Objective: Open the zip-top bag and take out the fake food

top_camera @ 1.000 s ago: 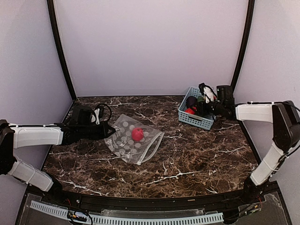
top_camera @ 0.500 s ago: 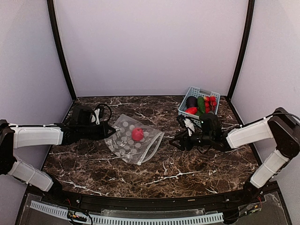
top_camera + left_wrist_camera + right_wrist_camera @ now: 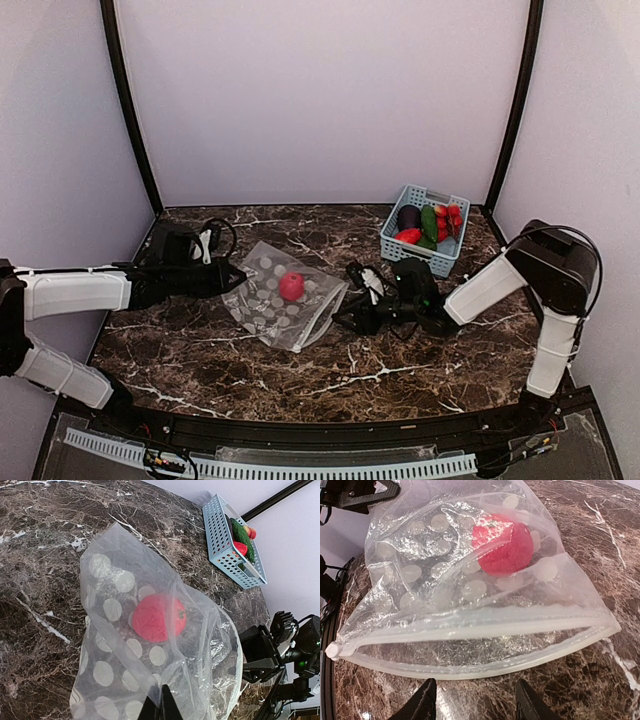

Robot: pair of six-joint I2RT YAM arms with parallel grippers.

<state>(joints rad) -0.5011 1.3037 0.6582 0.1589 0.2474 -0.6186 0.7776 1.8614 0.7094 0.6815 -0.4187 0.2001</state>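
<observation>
Treat zip-top bag point(image 3: 445, 595) as limp, slick, light — pinch zipper lip just ahead of released right end effector point(image 3: 475, 700), with left end effector point(image 3: 160, 704) clenched on opposite edge.

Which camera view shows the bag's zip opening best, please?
Right wrist: the mouth of the zip-top bag spans the frame, and its lips look slightly parted. Top external shows only a thin pale edge; left wrist sees the opposite end.

The right gripper point(image 3: 477, 702) shows only two fingertips point(image 3: 422, 705), the rest cut off below. The left gripper point(image 3: 160, 707) is just a dark sliver against the zip-top bag point(image 3: 115, 645). The fake food point(image 3: 428, 222) in the basket point(image 3: 415, 255) at the table's point(image 3: 400, 350) far right corner is too small to sort.
</observation>
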